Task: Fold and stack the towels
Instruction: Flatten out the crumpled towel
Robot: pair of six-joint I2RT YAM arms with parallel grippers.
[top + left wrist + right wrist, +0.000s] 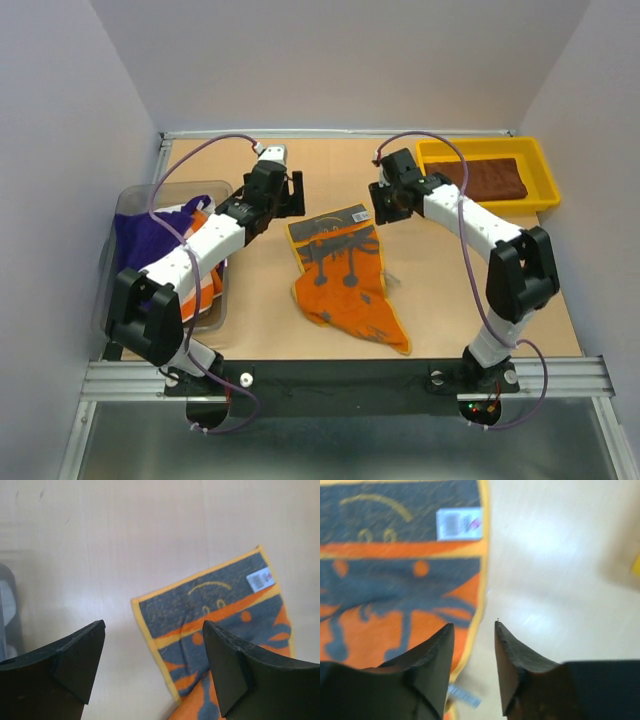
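Towel corners come first: we lower the wide-open, empty left gripper [154,667] and the narrowly parted, seemingly empty right gripper [474,665] onto the orange towel's [345,275] far corners at table centre.

You get even, soft light from above in the top view; the counter [430,290] is bright with only faint shadows beside the arms, and the picture is sharp. In the left wrist view the counter washes out pale, and the dark fingers [240,675] of the left end effector [155,667] sit close and soft. Your right wrist view is smeared with blur: the orange towel [395,580] loses its edges and glare whitens the counter at right.
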